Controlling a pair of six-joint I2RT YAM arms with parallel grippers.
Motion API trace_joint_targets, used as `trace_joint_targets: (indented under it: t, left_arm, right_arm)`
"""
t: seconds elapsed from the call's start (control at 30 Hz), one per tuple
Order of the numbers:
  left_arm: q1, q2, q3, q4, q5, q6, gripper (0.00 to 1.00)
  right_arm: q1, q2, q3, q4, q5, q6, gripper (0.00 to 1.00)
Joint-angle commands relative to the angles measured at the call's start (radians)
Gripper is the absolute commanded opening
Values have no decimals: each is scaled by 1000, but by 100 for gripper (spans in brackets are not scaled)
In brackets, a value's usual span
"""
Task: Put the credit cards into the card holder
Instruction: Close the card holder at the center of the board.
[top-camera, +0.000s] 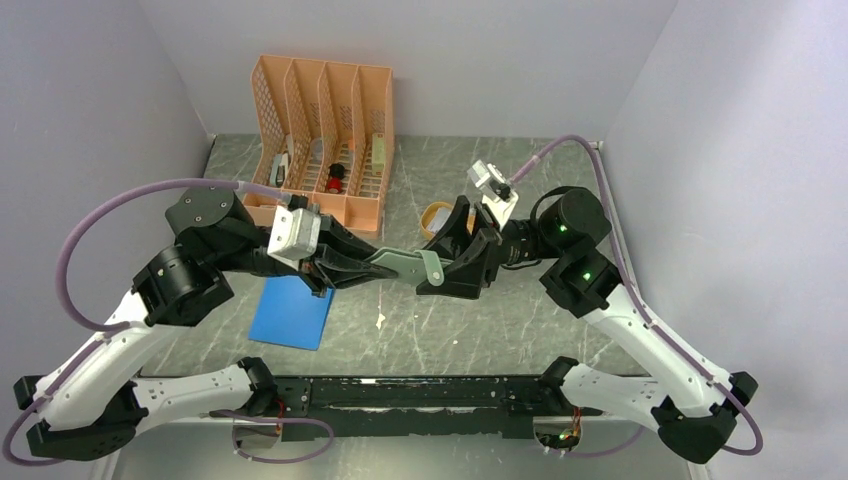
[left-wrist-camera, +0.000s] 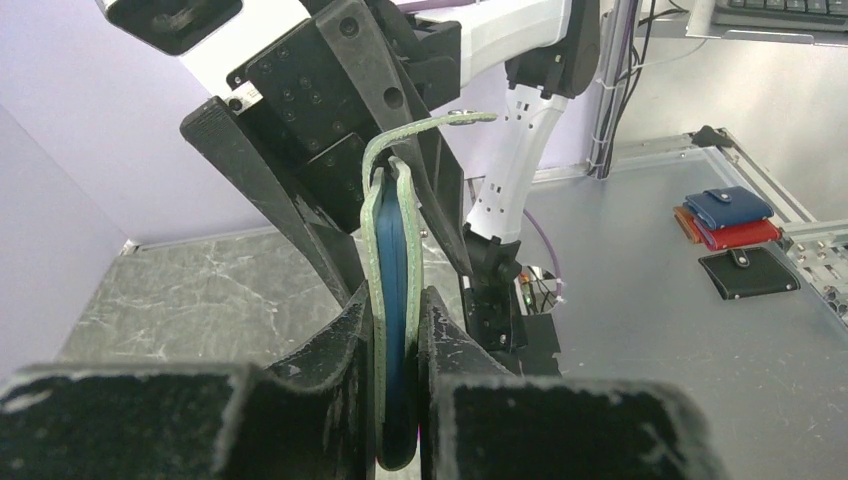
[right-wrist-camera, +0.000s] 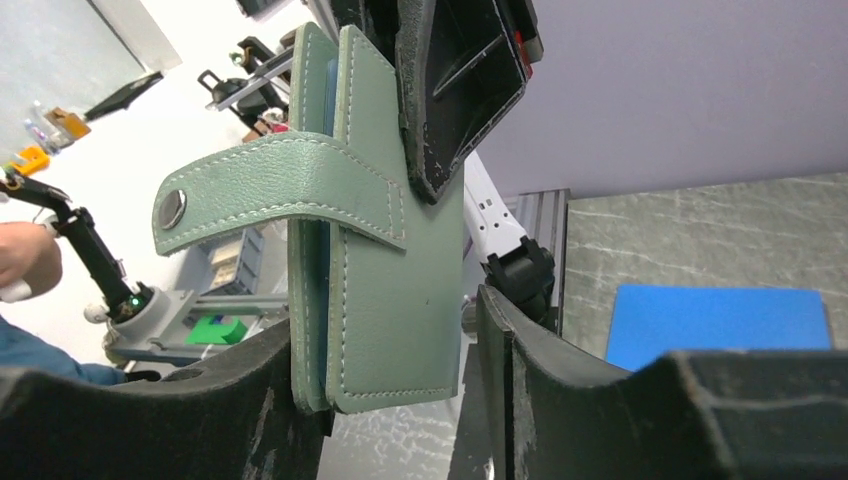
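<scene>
The sage-green card holder (top-camera: 400, 264) hangs in the air between my two grippers, above the table's middle. My left gripper (top-camera: 372, 266) is shut on its one end; in the left wrist view the holder (left-wrist-camera: 394, 235) stands edge-on, blue lining showing, pinched between my fingers (left-wrist-camera: 398, 305). My right gripper (top-camera: 445, 266) is open around the other end. In the right wrist view the holder (right-wrist-camera: 400, 270) rests against my left finger (right-wrist-camera: 270, 370), and my right finger (right-wrist-camera: 500, 330) stands apart from it. The snap tab (right-wrist-camera: 270, 190) hangs loose. No credit cards show in the holder.
A flat blue pad (top-camera: 292, 311) lies on the table under my left arm. An orange file rack (top-camera: 325, 140) stands at the back left. A mustard-yellow tray (top-camera: 434, 214) sits behind my right gripper. A small white scrap (top-camera: 380, 321) lies near the middle.
</scene>
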Motion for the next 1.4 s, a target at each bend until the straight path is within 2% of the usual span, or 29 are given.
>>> trace_joint_targets:
  t: [0.0,0.07,0.17,0.23,0.3,0.33,0.4,0.5,0.57,0.8,0.97,1.1,1.17,1.27,1.37]
  left_arm:
    - [-1,1,16,87,27,-25,5]
    - [-1,2,8,94,29,-32,5]
    - [0,-4,-21,127,30,-50,5]
    - [-1,-13,-43,158,17,-73,5]
    - [-2,-22,-63,195,-14,-111,13]
    - [0,-30,-82,232,-29,-146,20]
    - [-1,-51,-134,332,-83,-211,57]
    - [-1,-94,-229,501,-180,-330,91]
    - [-1,-122,-295,596,-249,-405,95]
    - [-1,-185,-477,849,-397,-614,96]
    - [0,-126,-548,1054,-487,-787,89]
    - [0,-39,-551,1172,-496,-925,81]
    - [-2,10,-534,1207,-484,-971,73]
    - [-2,78,-501,1224,-462,-1026,67]
    - [-3,125,-482,1232,-462,-1061,65]
  right_arm:
    - [6,-17,-16,96,31,51,48]
    - [10,-24,-26,134,41,65,38]
    - [19,-26,-36,175,53,88,16]
    - [24,-30,-46,205,66,108,6]
    - [26,-35,-60,233,87,121,0]
    - [26,-43,-68,242,116,123,0]
    - [26,-61,-89,273,171,133,0]
    - [27,-92,-139,354,255,172,0]
    - [27,-106,-168,403,304,192,0]
    - [27,-139,-227,474,455,212,0]
    - [27,-171,-267,478,590,202,0]
    - [27,-186,-282,457,688,186,0]
    - [27,-188,-278,436,718,179,0]
    - [27,-190,-284,440,740,179,0]
    - [27,-189,-283,447,738,181,0]
